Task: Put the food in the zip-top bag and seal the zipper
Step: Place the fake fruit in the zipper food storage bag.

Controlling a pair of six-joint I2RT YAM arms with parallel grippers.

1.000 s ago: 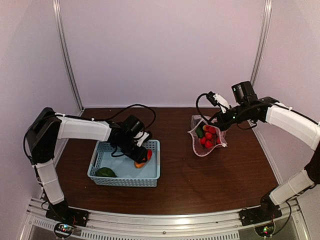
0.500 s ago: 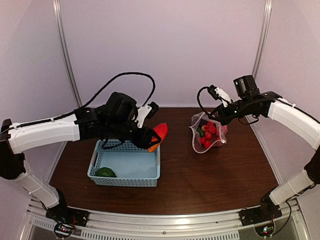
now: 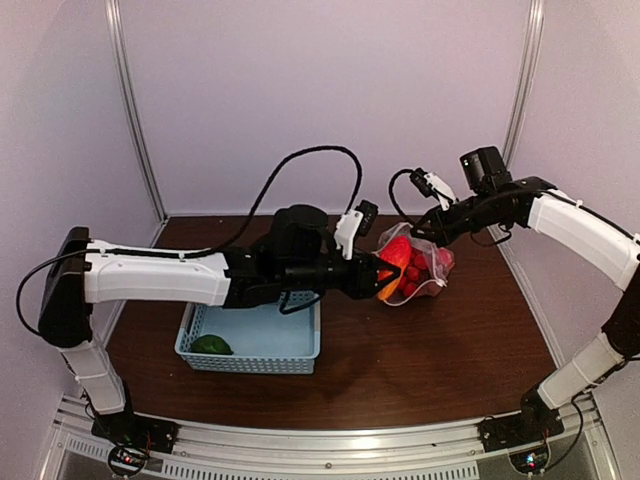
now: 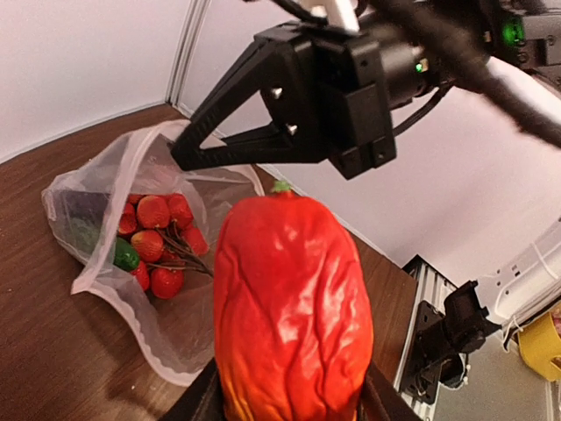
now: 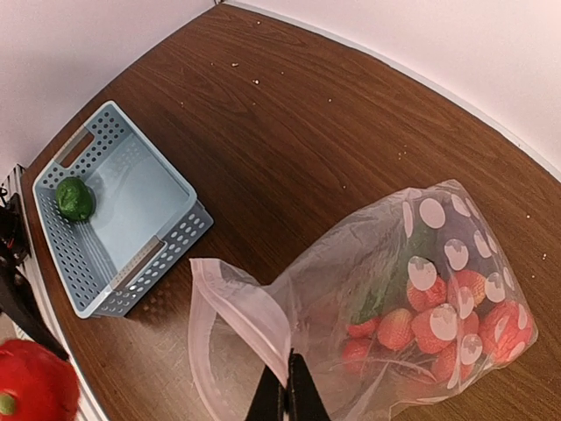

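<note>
The left tool (image 3: 373,277) clamps the red pepper (image 4: 289,298) beside the polka-dot bag (image 5: 412,263), whose rim the right tool (image 5: 287,392) pinches.

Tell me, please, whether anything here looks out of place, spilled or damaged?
Nothing stands out. The right fingers pinch the zip-top bag at its mouth edge, the left fingers carry the red pepper close to it, and one green piece lies in a corner of the blue basket. Nothing looks spilled or torn.
</note>
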